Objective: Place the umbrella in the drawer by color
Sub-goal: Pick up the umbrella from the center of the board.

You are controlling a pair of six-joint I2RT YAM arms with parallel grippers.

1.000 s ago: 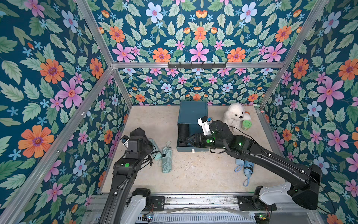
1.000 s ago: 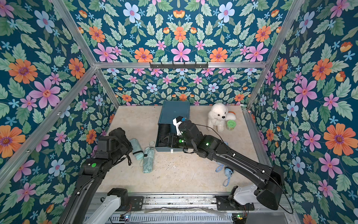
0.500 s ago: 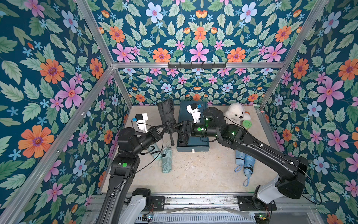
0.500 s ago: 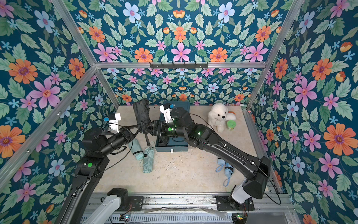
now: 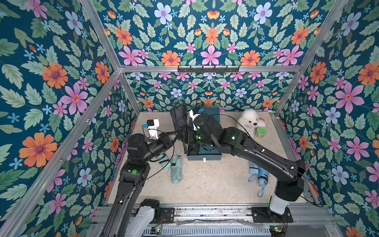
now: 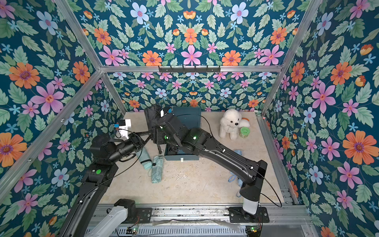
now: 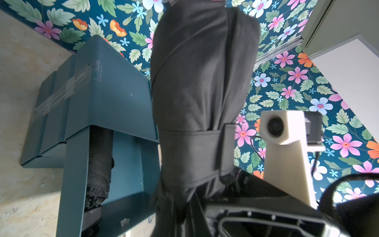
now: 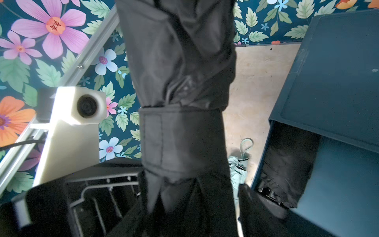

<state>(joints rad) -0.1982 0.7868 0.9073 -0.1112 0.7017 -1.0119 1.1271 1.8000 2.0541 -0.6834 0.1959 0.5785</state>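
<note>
Black umbrella upright beside the open drawer holding its black match; left fingers clamp its base, right fingers flank it, grip unclear: probably a handover.

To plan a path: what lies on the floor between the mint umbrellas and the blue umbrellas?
Only bare floor lies between the mint umbrellas and the blue umbrellas; both top views show it.

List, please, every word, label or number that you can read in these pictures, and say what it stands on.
None can be read in any view.
Green can: print on its lid, too small and blurred to read.
White tag on the drawer front: too small to tell whether it bears writing.
</note>
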